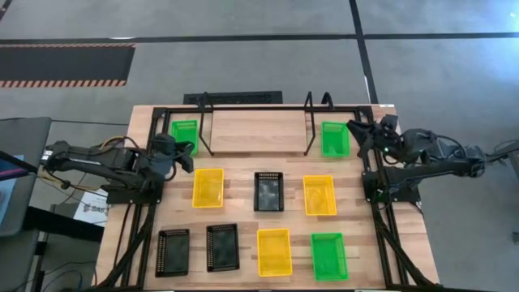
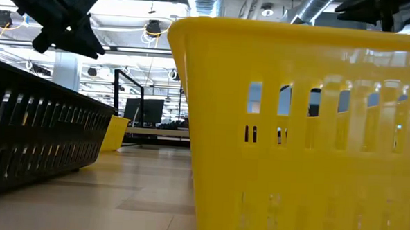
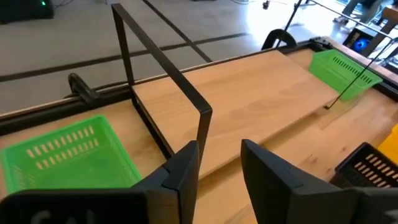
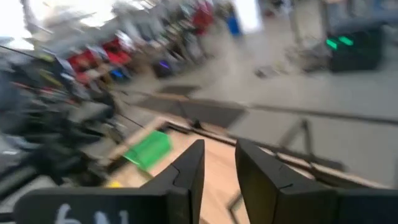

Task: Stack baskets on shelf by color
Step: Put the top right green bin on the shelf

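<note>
Nine baskets sit on the pale wooden counter (image 1: 243,195), none of them on the shelf (image 1: 255,130) itself. One green basket (image 1: 184,135) lies just off the shelf's left end, another green basket (image 1: 334,138) off its right end. Nearer the camera than the shelf: yellow baskets (image 1: 208,186), a black basket (image 1: 268,191), two black baskets (image 1: 197,249). Left pincer (image 1: 188,156) hovers beside the left-hand green basket, jaws parted and empty. Right pincer (image 1: 358,138) hangs by the right-hand one, fingers apart, empty. Grey floor (image 1: 243,65) surrounds the counter; the low view shows ceiling ducts (image 2: 210,3) and lamps.
</note>
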Controlling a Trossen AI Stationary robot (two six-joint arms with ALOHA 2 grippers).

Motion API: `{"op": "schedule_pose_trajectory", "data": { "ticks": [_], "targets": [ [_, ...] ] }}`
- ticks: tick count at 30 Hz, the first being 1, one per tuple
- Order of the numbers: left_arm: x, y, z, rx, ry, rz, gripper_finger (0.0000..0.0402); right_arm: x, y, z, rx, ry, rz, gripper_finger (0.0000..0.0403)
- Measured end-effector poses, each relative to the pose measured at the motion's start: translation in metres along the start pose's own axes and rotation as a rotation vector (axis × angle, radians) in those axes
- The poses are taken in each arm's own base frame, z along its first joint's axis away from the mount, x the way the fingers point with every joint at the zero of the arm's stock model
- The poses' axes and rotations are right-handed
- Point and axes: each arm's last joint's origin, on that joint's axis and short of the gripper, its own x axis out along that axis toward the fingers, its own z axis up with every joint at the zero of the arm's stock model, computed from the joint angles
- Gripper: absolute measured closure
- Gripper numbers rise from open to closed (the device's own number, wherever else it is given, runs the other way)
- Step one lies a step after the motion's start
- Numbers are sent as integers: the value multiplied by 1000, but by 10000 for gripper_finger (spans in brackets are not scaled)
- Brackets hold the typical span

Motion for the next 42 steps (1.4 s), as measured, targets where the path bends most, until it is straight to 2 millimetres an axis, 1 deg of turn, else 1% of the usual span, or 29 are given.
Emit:
{"op": "schedule_pose_trajectory", "data": {
  "ticks": [6, 11, 17, 20, 23, 27, 30, 33, 37, 40, 42],
  "targets": [
    [-2, 1, 2, -24, -8, -20, 292, 10, 2, 7, 20, 232, -298, 280],
    [-4, 2, 4, -42, -15, -37, 292, 25, 0, 2, 31, 483, -523, 280],
    [-6, 3, 4, -41, -11, -51, 292, 50, -8, -8, 54, 715, -706, 274],
    [-5, 3, 4, -38, -2, -59, 292, 60, -16, -10, 75, 784, -753, 266],
    [-5, 3, 4, -35, 10, -70, 292, 67, -24, -8, 91, 821, -781, 260],
    [-6, 3, 3, -35, 21, -80, 292, 70, -38, -4, 138, 833, -822, 259],
    [-6, 3, 3, -31, 27, -81, 292, 76, -50, -7, 192, 827, -816, 259],
    [-6, 3, 3, -29, 32, -85, 292, 85, -62, -18, 233, 822, -815, 260],
    [-6, 3, 2, -28, 39, -91, 292, 100, -79, -42, 278, 834, -817, 259],
    [-6, 2, 2, -28, 52, -103, 292, 109, -90, -58, 278, 856, -826, 258],
    [-6, 2, 2, -30, 57, -107, 292, 114, -98, -64, 269, 882, -849, 257]
  ]
}}
